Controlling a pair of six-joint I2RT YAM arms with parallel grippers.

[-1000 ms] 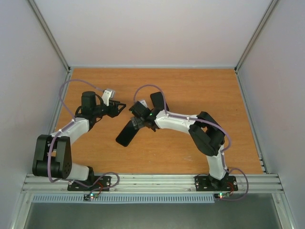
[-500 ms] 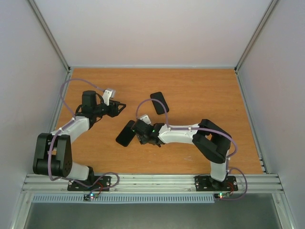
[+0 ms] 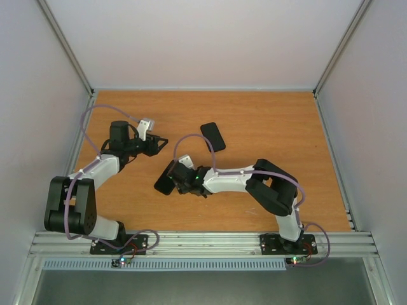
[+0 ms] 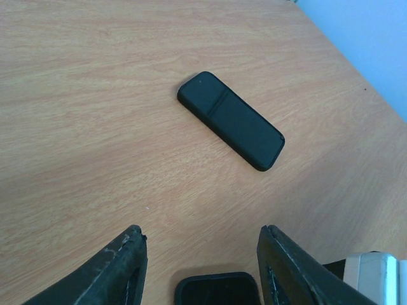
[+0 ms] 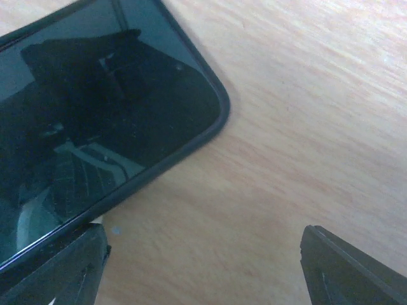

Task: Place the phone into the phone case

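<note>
A black phone (image 3: 163,182) with a glossy screen (image 5: 95,121) lies flat on the wooden table, left of centre. My right gripper (image 3: 178,176) is low over its right end and open. In the right wrist view the gripper (image 5: 203,267) has bare wood between its fingers, and the phone's edge reaches the left finger (image 5: 57,267). A matte black phone case (image 3: 213,136) lies flat farther back, also visible from the left wrist (image 4: 229,129). My left gripper (image 3: 160,142) hovers open and empty, with the phone's end (image 4: 216,289) just below its jaws.
The wooden table (image 3: 286,127) is enclosed by pale walls at the left, back and right. A metal rail (image 3: 203,241) carrying both arm bases runs along the near edge. The right arm's elbow (image 3: 273,190) stretches across the middle right.
My right arm has swung toward the near side and dropped over the phone. Its jaws narrowed slightly. The left arm, phone and case have not moved.
</note>
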